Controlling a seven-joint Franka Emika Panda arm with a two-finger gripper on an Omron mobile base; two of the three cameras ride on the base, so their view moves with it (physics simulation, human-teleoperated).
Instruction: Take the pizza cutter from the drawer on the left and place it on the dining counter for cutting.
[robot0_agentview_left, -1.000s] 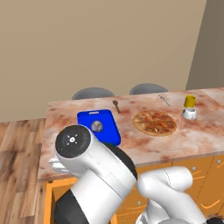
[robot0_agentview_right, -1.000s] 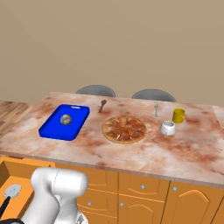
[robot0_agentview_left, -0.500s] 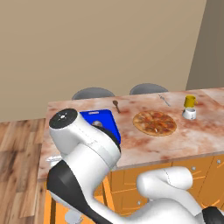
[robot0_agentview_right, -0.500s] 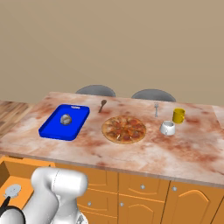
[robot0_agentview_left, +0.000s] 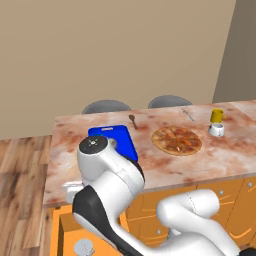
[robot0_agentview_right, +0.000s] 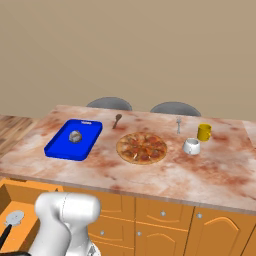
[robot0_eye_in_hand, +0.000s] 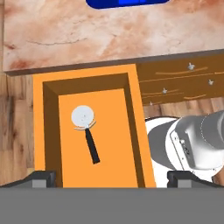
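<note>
Pizza cutter (robot0_eye_in_hand: 87, 132) lying flat in the pulled-out drawer (robot0_eye_in_hand: 50, 131), untouched.
Its round blade points toward the dining counter (robot0_eye_in_hand: 109, 37), black handle trailing away. The gripper (robot0_eye_in_hand: 111, 179) hangs above the drawer with jaws spread wide, holding nothing; the blue cutting board (robot0_agentview_right: 73, 138) and pizza (robot0_agentview_right: 142, 147) sit on the counter.

orange drawer (robot0_eye_in_hand: 50, 131), black-handled silver pizza cutter (robot0_eye_in_hand: 86, 134), pinkish-brown marbled dining counter (robot0_agentview_right: 165, 175)

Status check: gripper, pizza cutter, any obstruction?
Gripper open above the open drawer. Pizza cutter lying flat inside, untouched. Nothing in the way.
</note>
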